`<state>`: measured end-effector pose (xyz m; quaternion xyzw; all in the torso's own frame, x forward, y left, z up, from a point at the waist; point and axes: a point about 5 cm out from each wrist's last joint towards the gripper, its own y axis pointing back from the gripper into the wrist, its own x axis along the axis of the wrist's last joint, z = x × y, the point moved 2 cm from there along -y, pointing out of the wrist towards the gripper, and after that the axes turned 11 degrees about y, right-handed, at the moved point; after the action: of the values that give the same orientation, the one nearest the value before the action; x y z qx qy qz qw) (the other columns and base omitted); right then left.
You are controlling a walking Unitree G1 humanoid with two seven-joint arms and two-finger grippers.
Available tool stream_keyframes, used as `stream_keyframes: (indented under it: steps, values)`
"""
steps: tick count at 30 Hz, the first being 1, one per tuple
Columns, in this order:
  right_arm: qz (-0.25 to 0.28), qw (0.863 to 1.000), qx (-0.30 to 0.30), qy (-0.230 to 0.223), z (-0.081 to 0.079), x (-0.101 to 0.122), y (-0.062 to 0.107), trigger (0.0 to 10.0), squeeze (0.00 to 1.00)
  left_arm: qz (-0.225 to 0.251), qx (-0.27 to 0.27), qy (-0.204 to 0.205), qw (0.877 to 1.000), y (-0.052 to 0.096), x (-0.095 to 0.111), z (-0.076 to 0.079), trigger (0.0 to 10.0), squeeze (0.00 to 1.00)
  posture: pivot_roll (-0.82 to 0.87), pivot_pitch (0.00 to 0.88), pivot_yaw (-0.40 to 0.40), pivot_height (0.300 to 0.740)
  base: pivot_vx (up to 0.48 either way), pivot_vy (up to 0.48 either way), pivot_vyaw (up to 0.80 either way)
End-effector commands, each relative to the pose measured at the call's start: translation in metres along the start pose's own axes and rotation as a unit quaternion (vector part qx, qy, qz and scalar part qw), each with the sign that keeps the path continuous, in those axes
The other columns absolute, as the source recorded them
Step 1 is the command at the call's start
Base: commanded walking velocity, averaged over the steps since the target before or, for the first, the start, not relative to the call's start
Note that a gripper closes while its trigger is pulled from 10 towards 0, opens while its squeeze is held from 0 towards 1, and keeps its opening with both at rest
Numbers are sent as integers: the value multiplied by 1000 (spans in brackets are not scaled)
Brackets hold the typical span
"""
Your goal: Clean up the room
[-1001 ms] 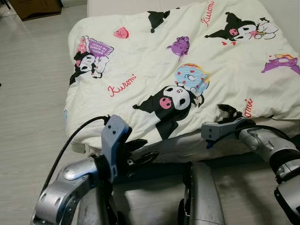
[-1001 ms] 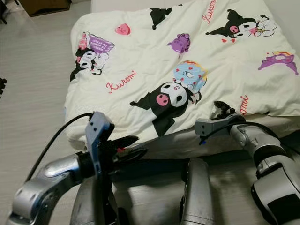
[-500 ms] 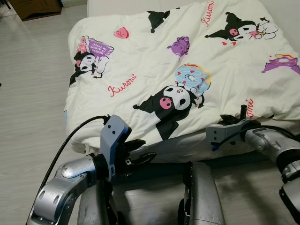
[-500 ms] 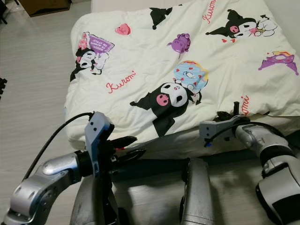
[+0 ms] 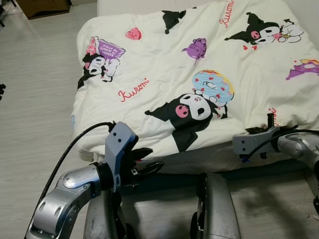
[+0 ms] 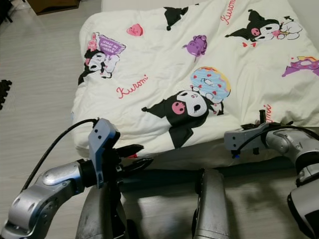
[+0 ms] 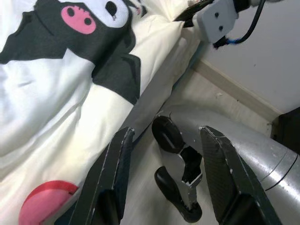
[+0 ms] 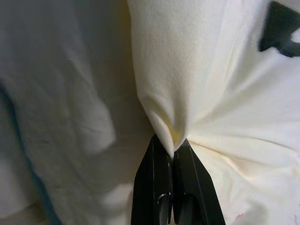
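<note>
At about 9 o'clock in the head views is bare wooden floor (image 5: pixel 35 114), running alongside the bed (image 5: pixel 209 162). At roughly 7 o'clock the left claw (image 5: pixel 149 167) hangs in the air just off the foot edge of the bed, level with the mattress side. The left wrist view shows its two black fingers (image 7: pixel 117 173) spread wide with nothing between them, the quilt's edge just beside one of them.

The quilt (image 6: pixel 164 74), cream with cartoon characters and red script, covers the bed from 10 o'clock across to 2 o'clock. Its near hem droops over the foot edge, uneven, with folds toward the right.

At about 4 o'clock the right claw (image 8: pixel 172 152) sits at that hem. In the right wrist view its fingers are pressed together on a small pinch of the cream fabric, which puckers and fans out from the tips.

The hem runs roughly from 8 o'clock to 3 o'clock, so its long axis lies across the robot's front, with one claw near each end of the near stretch. The right end is already held; the free left end lies just ahead of the left claw, at about its 12 o'clock. My reading is that the next move turns on the left claw closing that short gap forward onto the hem, so that both ends can be pulled evenly.
</note>
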<state>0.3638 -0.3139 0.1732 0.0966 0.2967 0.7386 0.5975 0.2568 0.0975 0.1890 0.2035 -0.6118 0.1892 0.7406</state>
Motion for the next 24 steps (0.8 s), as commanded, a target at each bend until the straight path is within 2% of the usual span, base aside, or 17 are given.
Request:
stream_keyframes:
  steps: [1, 2, 3, 4, 5, 7, 8, 11, 24]
  values:
    - [-1, 996, 88, -16, -35, -8, 7, 0, 0, -6, -8, -3, 1000, 4, -1, 3, 10000, 0, 38, 402, 59, 506, 0, 0, 0]
    - [9, 993, 118, -23, -42, -8, 10, 0, 0, -6, -8, -2, 1000, 4, -1, 3, 10000, 0, 38, 402, 59, 506, 0, 0, 0]
    - [9, 993, 118, -23, -42, -8, 10, 0, 0, -6, -8, -2, 1000, 4, -1, 3, 10000, 0, 38, 402, 59, 506, 0, 0, 0]
    - [18, 988, 153, -31, -51, -7, 13, 0, 0, -6, -10, -2, 1000, 3, -1, 4, 10000, 0, 37, 397, 62, 506, 0, 0, 0]
    - [18, 988, 153, -31, -51, -7, 13, 0, 0, -6, -10, -2, 1000, 3, -1, 4, 10000, 0, 37, 397, 62, 506, 0, 0, 0]
    - [27, 979, 200, -35, -64, -7, 17, 0, 0, -6, -13, -2, 1000, 3, -1, 4, 10000, 0, 40, 394, 63, 506, 0, 0, 0]
    - [27, 979, 200, -35, -64, -7, 17, 0, 0, -6, -13, -2, 1000, 3, -1, 4, 10000, 0, 40, 394, 63, 506, 0, 0, 0]
    - [28, 969, 244, -35, -78, -9, 22, 0, 0, -6, -17, -2, 1000, 3, -1, 5, 10000, 0, 43, 393, 64, 506, 0, 0, 0]
    - [30, 948, 315, -31, -96, -18, 40, 0, 0, -11, -22, -2, 1000, 3, -2, 6, 10000, 0, 44, 389, 65, 506, 0, 0, 0]
